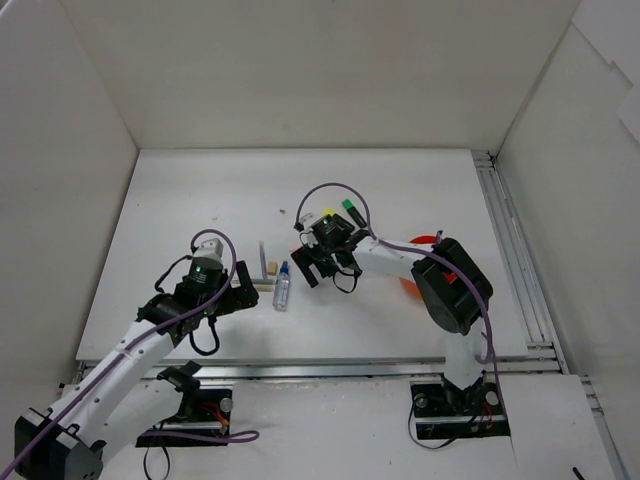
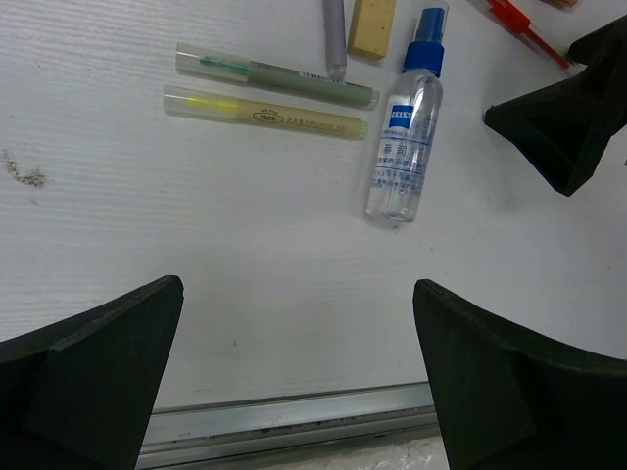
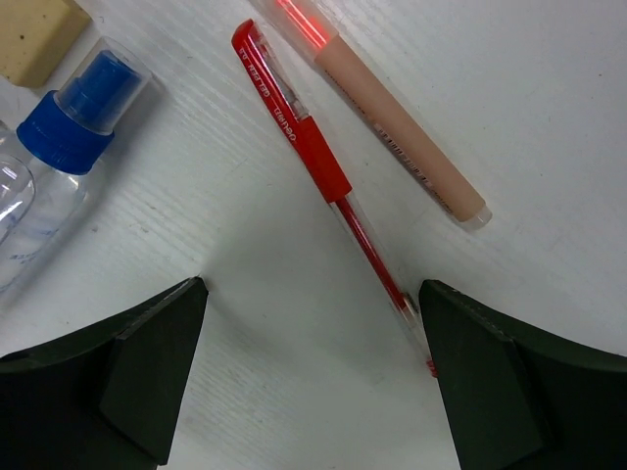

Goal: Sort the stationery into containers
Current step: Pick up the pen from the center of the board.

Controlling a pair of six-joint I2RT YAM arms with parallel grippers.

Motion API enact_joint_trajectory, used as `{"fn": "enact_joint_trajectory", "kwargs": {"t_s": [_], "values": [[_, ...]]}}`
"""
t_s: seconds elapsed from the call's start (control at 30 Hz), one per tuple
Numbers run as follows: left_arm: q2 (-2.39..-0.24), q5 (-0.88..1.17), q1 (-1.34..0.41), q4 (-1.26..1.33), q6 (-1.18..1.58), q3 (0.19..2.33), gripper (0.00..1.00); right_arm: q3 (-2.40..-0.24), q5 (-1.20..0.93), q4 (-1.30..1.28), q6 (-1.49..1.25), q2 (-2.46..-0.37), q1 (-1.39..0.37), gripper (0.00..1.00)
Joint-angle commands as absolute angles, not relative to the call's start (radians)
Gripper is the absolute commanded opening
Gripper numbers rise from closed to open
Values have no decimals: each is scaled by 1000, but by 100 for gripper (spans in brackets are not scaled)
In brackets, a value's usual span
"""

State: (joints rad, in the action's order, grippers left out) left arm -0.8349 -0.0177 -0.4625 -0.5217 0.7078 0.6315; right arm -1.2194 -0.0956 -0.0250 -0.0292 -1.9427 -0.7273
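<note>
My left gripper point(image 1: 243, 293) point(image 2: 299, 377) is open and empty, low over bare table near the front rail. Ahead of it lie a green highlighter point(image 2: 274, 80), a yellow highlighter point(image 2: 265, 113), a clear blue-capped spray tube point(image 2: 402, 147) point(image 1: 282, 287), a pale eraser point(image 2: 372, 27) and a grey pen point(image 2: 335, 34). My right gripper point(image 1: 312, 268) point(image 3: 313, 377) is open and empty just above the table. A red pen point(image 3: 313, 157) lies slantwise with its tip beside the right finger point(image 3: 519, 392). A peach highlighter point(image 3: 392, 117) lies beyond it. The orange-red pot point(image 1: 424, 240) is mostly hidden behind the right arm.
A metal rail point(image 2: 294, 416) runs along the table's front edge just below my left gripper. White walls enclose the table on three sides. Yellow point(image 1: 328, 213) and green point(image 1: 350, 207) caps show behind the right wrist. The right gripper's finger point(image 2: 568, 117) shows in the left wrist view.
</note>
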Motion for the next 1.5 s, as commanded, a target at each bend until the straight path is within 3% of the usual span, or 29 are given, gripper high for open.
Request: {"fn": "enact_joint_trajectory", "kwargs": {"t_s": [0.0,0.13,0.53,0.63,0.67,0.87,1.0,1.23,1.47], "values": [[-857,-23,-454,-485,704,695,100,-1171,-153,-20,-23,-1905,-744,87],[-870,-17,-454,-474,700,698,100,-1135,-89,-23,41,-1875,-824,85],[-850,-29,-454,-488,703,684,100,-1203,41,-31,41,-1922,-885,60],[-838,-34,-454,-494,706,681,100,-1238,44,-32,49,-1953,-885,48],[-833,-35,-454,-498,707,678,100,-1244,41,-32,52,-1954,-887,38],[-805,-48,-454,-503,707,667,100,-1220,66,-32,46,-1922,-902,7],[-813,-45,-454,-502,703,673,100,-1192,74,-34,40,-1855,-917,0],[-834,-34,-454,-483,696,687,100,-1163,115,-32,35,-1711,-933,0],[-847,-26,-454,-469,686,709,100,-1103,364,-14,-43,-1536,-916,0]]}}
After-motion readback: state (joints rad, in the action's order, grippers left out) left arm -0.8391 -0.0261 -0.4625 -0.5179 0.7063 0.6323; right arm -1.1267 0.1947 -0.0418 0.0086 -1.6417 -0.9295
